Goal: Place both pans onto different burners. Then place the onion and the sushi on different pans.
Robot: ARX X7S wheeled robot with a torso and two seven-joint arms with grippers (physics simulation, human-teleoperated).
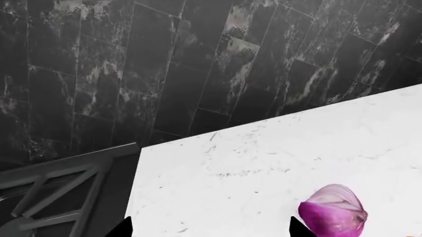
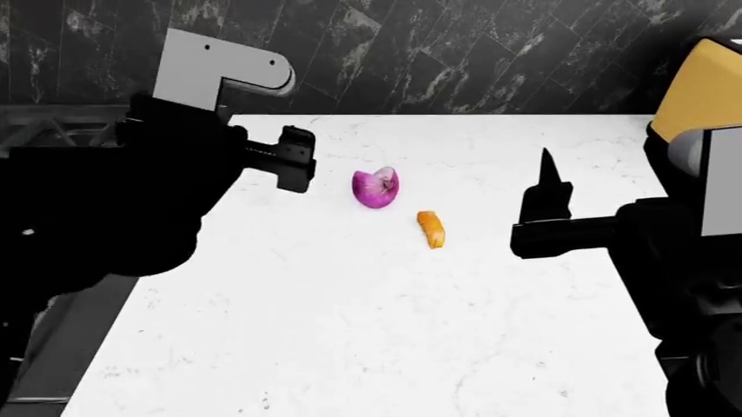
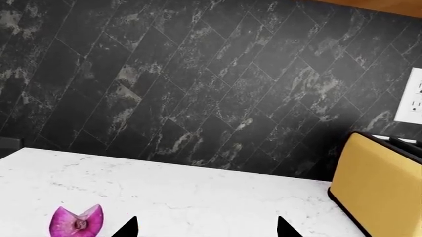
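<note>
The purple onion (image 2: pixel 376 188) lies on the white counter (image 2: pixel 347 330), with the small orange sushi (image 2: pixel 432 229) just to its front right. My left gripper (image 2: pixel 297 162) hovers left of the onion, open and empty. In the left wrist view the onion (image 1: pixel 333 210) sits just outside one fingertip (image 1: pixel 300 228) of that gripper (image 1: pixel 211 229). Over to the sushi's right, my right gripper (image 2: pixel 546 187) is open and empty too. The right wrist view puts the onion (image 3: pixel 78 221) beside that gripper (image 3: pixel 205 229). Both pans are out of view. Only a black stove grate (image 1: pixel 53 192) shows; no burner is visible.
A yellow-orange boxy appliance (image 2: pixel 701 87) stands at the counter's back right, also seen as the appliance (image 3: pixel 379 187) in the right wrist view. A dark marble-tiled wall (image 2: pixel 464 52) runs behind the counter, with a white outlet (image 3: pixel 412 96) on it. The stove's edge (image 2: pixel 58 130) adjoins the counter's left side.
</note>
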